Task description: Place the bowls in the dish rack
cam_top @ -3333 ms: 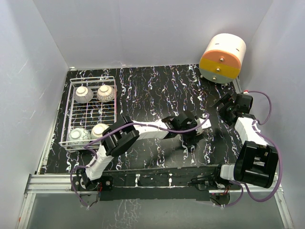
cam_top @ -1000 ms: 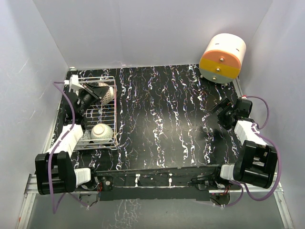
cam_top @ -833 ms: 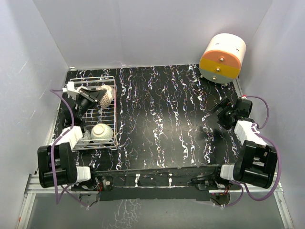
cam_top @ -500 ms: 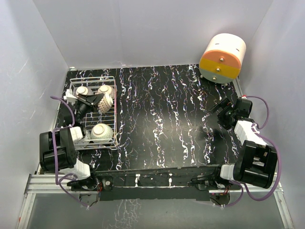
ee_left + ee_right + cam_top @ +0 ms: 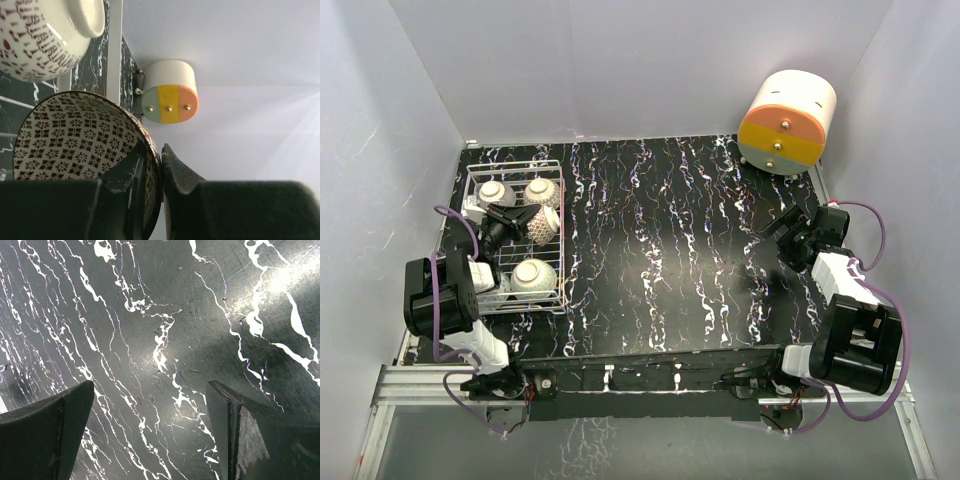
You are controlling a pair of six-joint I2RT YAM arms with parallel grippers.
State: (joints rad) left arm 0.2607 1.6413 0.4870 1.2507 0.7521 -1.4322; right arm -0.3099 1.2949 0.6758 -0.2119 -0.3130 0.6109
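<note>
White walls enclose the black marbled table [image 5: 660,250], and you have the dish rack [image 5: 561,250] standing at its far left.

Finding 1: your left gripper [image 5: 523,218] is clamped on the rim of the lattice bowl [image 5: 544,224]. In the wrist view one finger [image 5: 127,172] sits inside the rim and the other outside. The bowl is held on its side in the rack's middle row, on the right side. Whether it rests on the wires, you cannot tell.

Finding 2: the far-left bowl [image 5: 492,192] and the far-right bowl [image 5: 542,190] stand upside down in the rack's far row. The near-right bowl [image 5: 533,277] stands upside down in the near row. The left arm covers the near left corner.

Finding 3: about three seconds ago the left arm reached over the middle of the table and the rack carried four bowls. One second ago the arm had swung to the rack's far left corner. Half a second ago the lattice bowl hung just beside the far-right bowl. Now it is a little nearer, and the arm's elbow is folded slightly farther from the near edge.

Finding 4: your right gripper [image 5: 785,232] hangs over bare table at the right, fingers spread and holding nothing. It has not shifted in the last second.

Finding 5: the striped cylinder [image 5: 786,122] remains at the far right corner.
</note>
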